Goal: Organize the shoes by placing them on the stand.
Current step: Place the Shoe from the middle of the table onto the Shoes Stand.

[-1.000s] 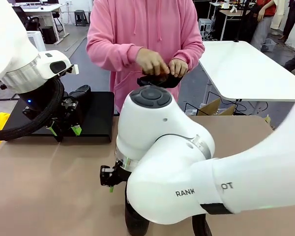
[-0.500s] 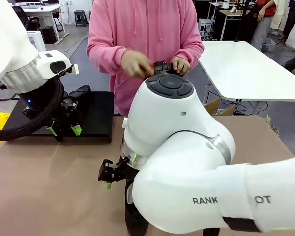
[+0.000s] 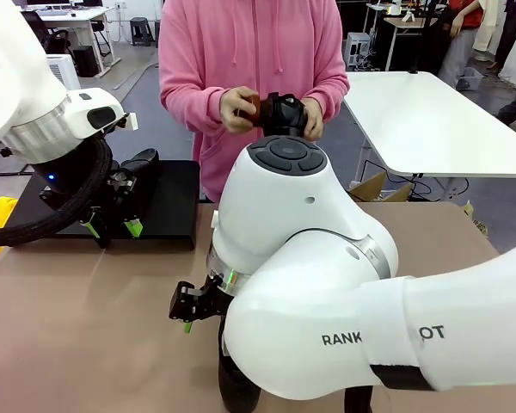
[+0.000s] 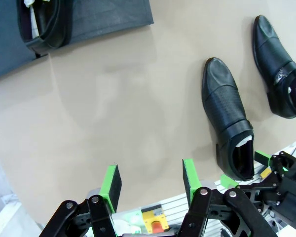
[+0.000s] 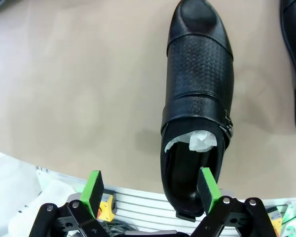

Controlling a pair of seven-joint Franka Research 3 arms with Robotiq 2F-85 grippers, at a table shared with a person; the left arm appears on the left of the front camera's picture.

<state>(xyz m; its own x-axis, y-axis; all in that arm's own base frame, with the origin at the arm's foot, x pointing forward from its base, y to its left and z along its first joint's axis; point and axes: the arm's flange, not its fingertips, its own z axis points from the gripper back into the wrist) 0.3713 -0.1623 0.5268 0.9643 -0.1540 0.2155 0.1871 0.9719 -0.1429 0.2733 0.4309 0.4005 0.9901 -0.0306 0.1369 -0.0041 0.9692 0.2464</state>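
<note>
Right at the near edge of the tan desk, the right gripper hung with its green pads spread wide and empty over the heel of a glossy black leather dress shoe. The toe pointed away, and crumpled white paper kept the shoe's shape. The heel sat closer to one pad than the other, so I'd call it a line-up for a grab, not yet centred. A second shoe lay just beside it, parallel.

Further out, toward the desk's far left edge, the left gripper hovered just short of the low matte black stand, fingers apart, nothing in them. A third shoe sat on the stand near one end, leaving room for the others.

Beyond the far edge, a person in a pink hoodie held the fourth shoe up in both hands, a small brown brush against it. By the look of it, they were brushing it before it goes on.
</note>
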